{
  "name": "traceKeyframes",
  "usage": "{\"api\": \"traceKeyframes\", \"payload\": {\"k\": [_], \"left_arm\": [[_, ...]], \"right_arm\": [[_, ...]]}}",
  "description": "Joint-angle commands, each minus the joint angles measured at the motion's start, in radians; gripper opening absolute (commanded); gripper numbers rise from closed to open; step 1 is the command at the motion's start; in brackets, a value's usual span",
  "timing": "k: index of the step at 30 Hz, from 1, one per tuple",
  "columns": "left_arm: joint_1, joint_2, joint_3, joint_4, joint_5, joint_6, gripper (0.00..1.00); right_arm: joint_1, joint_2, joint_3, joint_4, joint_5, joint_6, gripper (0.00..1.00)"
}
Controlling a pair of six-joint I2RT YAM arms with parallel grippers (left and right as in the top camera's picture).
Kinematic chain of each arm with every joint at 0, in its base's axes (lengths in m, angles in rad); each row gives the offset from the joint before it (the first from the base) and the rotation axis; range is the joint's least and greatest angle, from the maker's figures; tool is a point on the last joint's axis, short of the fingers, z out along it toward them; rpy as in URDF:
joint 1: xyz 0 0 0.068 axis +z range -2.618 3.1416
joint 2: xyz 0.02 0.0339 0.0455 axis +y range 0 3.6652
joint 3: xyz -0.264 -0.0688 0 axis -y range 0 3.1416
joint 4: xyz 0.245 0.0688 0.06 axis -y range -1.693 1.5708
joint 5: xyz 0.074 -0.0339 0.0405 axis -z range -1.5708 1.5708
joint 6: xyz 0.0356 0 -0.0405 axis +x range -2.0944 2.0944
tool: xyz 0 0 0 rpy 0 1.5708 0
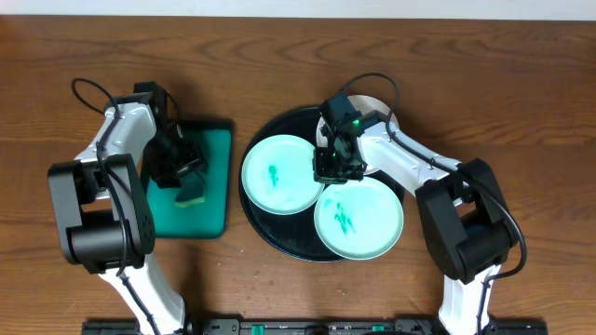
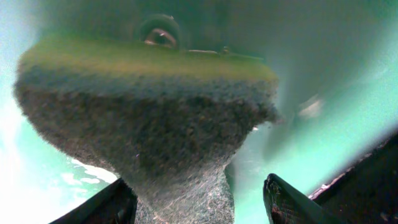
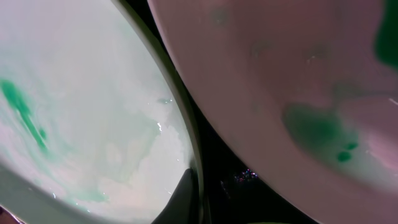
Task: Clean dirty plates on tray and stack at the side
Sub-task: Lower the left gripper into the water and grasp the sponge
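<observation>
You had three plates [image 1: 282, 174] on the round black tray [image 1: 296, 251]. Two showed green smears. The third was half hidden under your right arm [image 1: 410, 163]. One sponge [image 1: 194, 193] lay on the green tray [image 1: 216, 177]. Your left claw [image 1: 183, 166] hung over it, spread wide. Your right claw [image 1: 337, 167] was pressed together, low between two plates.

No legible text, label, brand, number or sign appears in any view; the plates, tray, sponge and worktop carry no readable markings.
</observation>
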Motion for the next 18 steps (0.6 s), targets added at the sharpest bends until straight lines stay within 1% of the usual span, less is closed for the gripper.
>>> {"api": "traceKeyframes", "payload": {"k": [1,5,7,11,18], "left_arm": [[0.008,-0.055,0.002,0.021,-0.01,0.018,0.66],[0.008,-0.129,0.002,0.028,-0.045,0.032,0.65],[0.01,-0.139,0.002,0.028,-0.07,0.032,0.62],[0.012,-0.137,-0.021,0.038,-0.069,0.032,0.52],[0.012,-0.137,-0.149,0.125,-0.069,0.031,0.5]], "right_arm": [[0.015,0.057,-0.039,-0.033,0.01,-0.026,0.01],[0.015,0.057,-0.039,-0.032,0.01,-0.027,0.01],[0.015,0.057,-0.039,-0.032,0.01,-0.027,0.01],[0.015,0.057,-0.039,-0.032,0.01,-0.037,0.01],[0.015,0.057,-0.039,-0.036,0.01,-0.037,0.01]]}}
